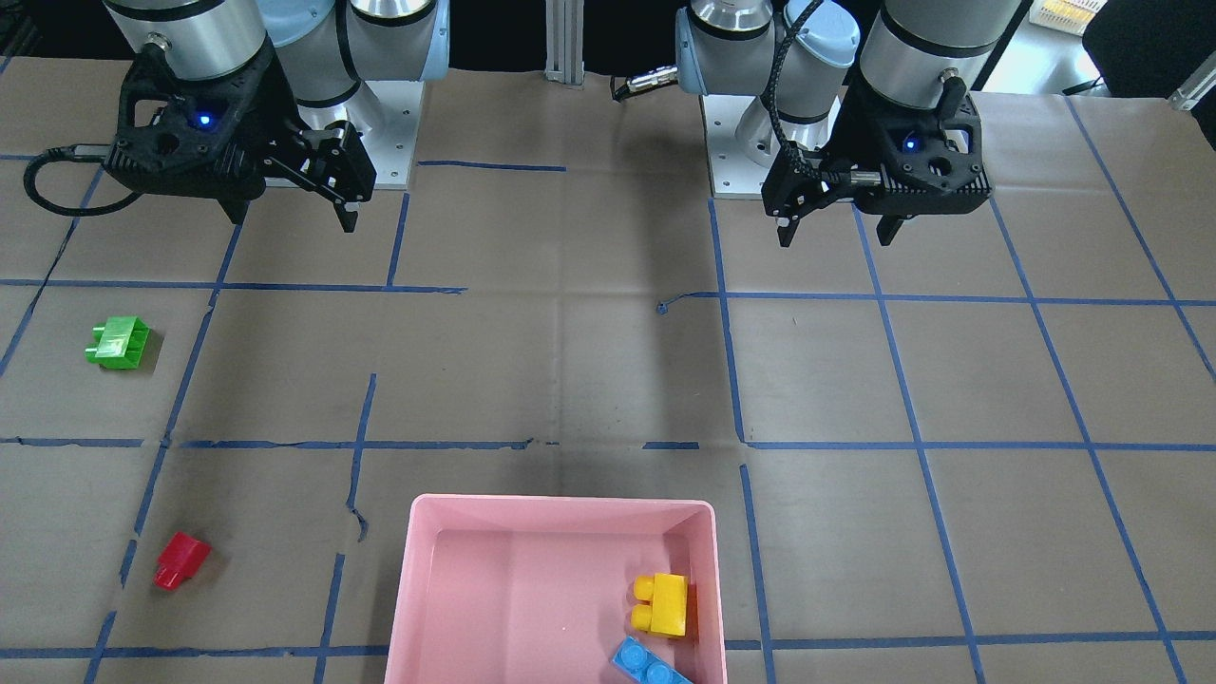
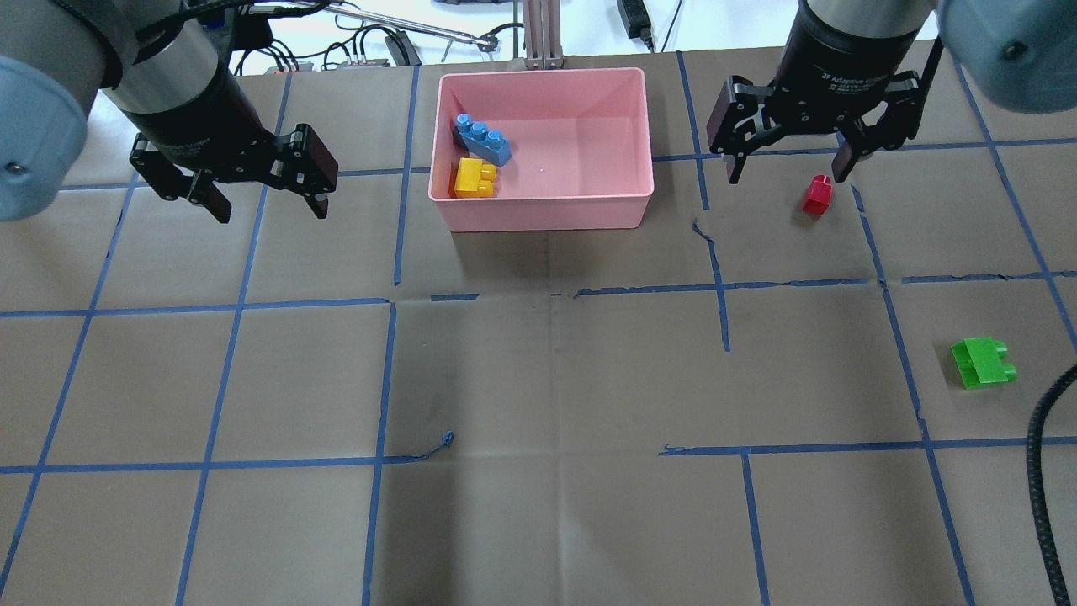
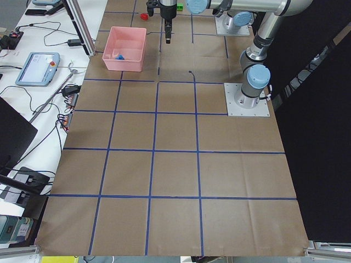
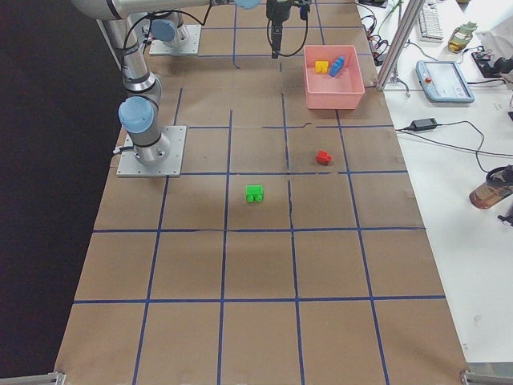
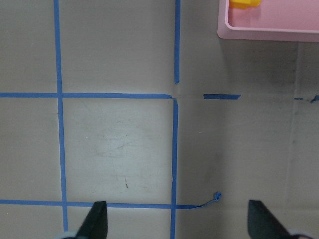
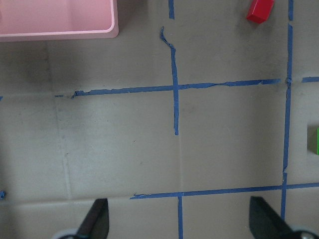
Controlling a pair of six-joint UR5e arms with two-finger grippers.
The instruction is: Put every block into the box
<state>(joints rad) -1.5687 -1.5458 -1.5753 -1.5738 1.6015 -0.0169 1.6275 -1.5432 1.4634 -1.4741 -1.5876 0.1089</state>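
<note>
The box near me holds the blue brick and yellow brick. The red brick and green brick lie outside, maybe tipped. My left gripper and right gripper hang spread wide, empty.

A first block and second block lie in the box. A third block and fourth block sit on the desk, to its right.

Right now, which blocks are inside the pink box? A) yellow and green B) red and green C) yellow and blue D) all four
C: the yellow brick and the blue brick lie inside the pink box, while the red brick and the green brick sit out on the table.
</note>
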